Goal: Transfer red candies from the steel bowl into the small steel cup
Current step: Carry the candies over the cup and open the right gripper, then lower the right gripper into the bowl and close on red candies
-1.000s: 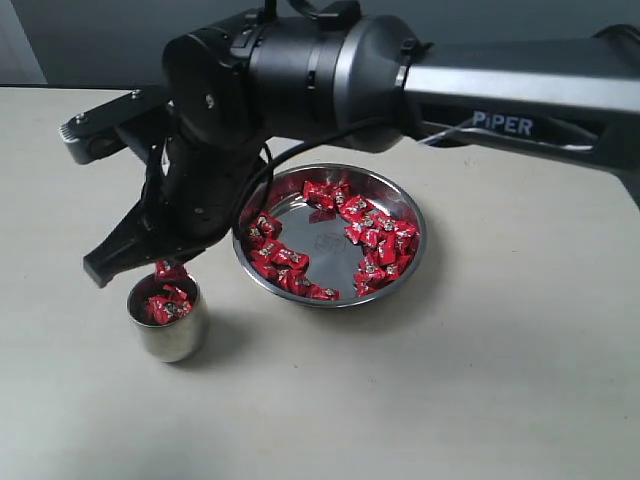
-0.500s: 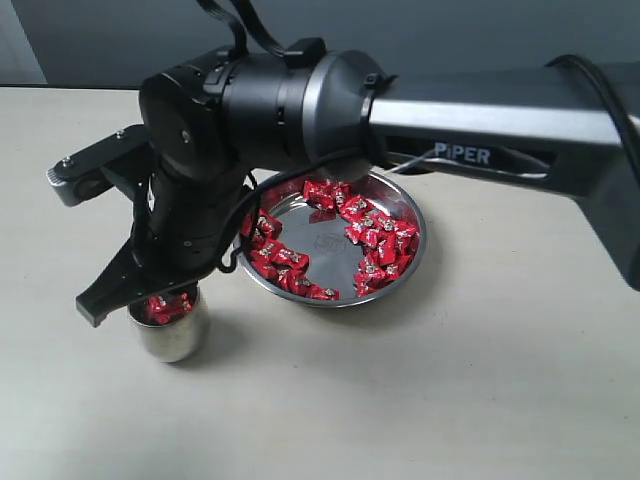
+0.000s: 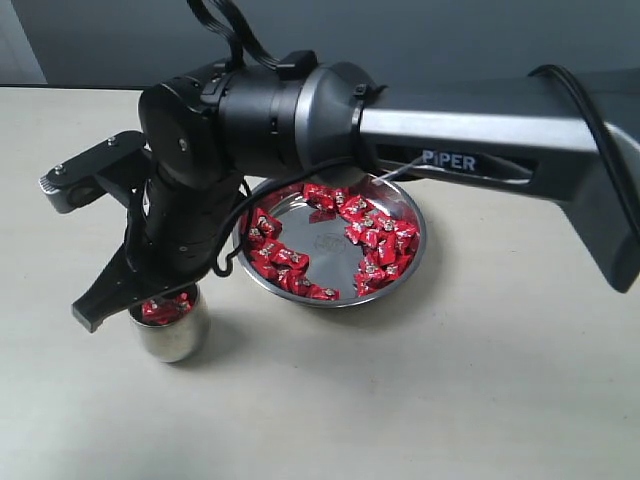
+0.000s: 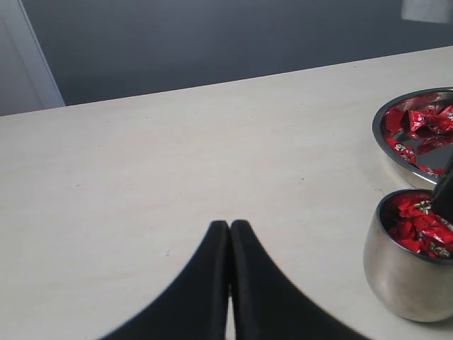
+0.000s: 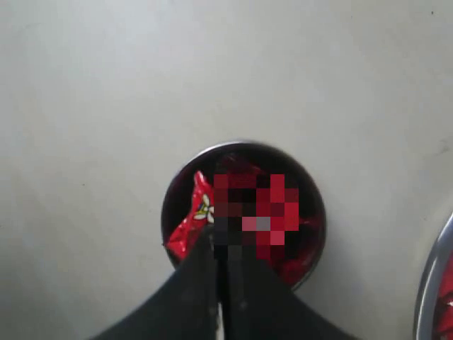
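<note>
The small steel cup (image 3: 170,337) stands left of the steel bowl (image 3: 332,250) and holds several red candies (image 3: 163,312). More red candies (image 3: 381,240) ring the bowl's floor. My right gripper (image 3: 140,305) reaches across to the cup, its tips at the cup's mouth. In the right wrist view this right gripper (image 5: 221,231) is shut on a red candy (image 5: 190,228), which sits over the rim of the small steel cup (image 5: 312,185). My left gripper (image 4: 230,225) is shut on nothing above bare table, apart from the cup (image 4: 405,273) and bowl (image 4: 388,119).
The long dark right arm (image 3: 470,150) spans the exterior view above the bowl's far side. A grey wall (image 4: 226,35) backs the table's far edge. The beige tabletop (image 3: 420,400) lies bare in front of cup and bowl.
The right gripper has come down with the red candy from a little above the cup to the cup's mouth, shifting slightly left. Bowl and cup have stayed put.
</note>
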Robot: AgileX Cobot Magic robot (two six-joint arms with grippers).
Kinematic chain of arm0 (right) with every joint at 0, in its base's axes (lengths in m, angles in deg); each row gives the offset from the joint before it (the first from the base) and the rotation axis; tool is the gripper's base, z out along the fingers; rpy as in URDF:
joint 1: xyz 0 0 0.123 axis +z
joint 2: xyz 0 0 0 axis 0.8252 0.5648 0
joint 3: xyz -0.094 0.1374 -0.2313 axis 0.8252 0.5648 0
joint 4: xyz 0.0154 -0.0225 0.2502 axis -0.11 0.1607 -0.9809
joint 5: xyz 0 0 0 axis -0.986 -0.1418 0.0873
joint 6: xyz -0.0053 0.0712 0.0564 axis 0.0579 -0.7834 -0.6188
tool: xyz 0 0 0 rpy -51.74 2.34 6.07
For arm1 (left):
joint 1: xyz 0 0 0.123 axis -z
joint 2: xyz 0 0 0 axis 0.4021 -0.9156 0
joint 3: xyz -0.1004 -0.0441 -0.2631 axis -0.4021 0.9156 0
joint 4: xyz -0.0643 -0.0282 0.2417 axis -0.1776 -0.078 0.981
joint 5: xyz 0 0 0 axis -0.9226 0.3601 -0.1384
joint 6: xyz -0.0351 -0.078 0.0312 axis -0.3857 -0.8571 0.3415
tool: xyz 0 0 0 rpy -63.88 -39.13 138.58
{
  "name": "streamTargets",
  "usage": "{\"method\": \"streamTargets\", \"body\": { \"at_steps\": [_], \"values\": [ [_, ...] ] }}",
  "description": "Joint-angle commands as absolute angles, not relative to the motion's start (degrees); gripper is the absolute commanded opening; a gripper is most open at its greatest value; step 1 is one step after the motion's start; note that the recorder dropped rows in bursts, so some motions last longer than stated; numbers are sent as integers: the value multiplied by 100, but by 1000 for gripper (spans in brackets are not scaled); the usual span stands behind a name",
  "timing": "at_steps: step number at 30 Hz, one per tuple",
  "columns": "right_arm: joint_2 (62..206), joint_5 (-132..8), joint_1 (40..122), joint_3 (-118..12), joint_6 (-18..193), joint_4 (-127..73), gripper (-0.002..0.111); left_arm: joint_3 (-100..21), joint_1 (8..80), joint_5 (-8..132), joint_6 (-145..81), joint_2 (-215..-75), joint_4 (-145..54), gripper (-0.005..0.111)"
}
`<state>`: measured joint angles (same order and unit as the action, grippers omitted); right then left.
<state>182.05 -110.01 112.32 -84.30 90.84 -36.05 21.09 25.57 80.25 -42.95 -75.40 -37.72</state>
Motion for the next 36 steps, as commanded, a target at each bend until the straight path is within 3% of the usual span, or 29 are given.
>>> {"method": "streamTargets", "body": {
  "at_steps": [1, 5, 29, 36],
  "values": [
    [18181, -11078, 11231, -8419, 9237, -3594, 14, 2103, 2542, 7971, -4326, -7515, -3777, 0],
    [18181, -11063, 11231, -8419, 9252, -3589, 26, 2103, 2542, 7971, -4326, -7515, -3777, 0],
    [17452, -10786, 11153, -8419, 7134, -773, 26, 2103, 2542, 7971, -4326, -7515, -3777, 0],
    [17564, -10709, 9783, -8152, 7134, -866, 26, 2103, 2542, 7971, -4326, -7515, -3777, 0]
  ]
}}
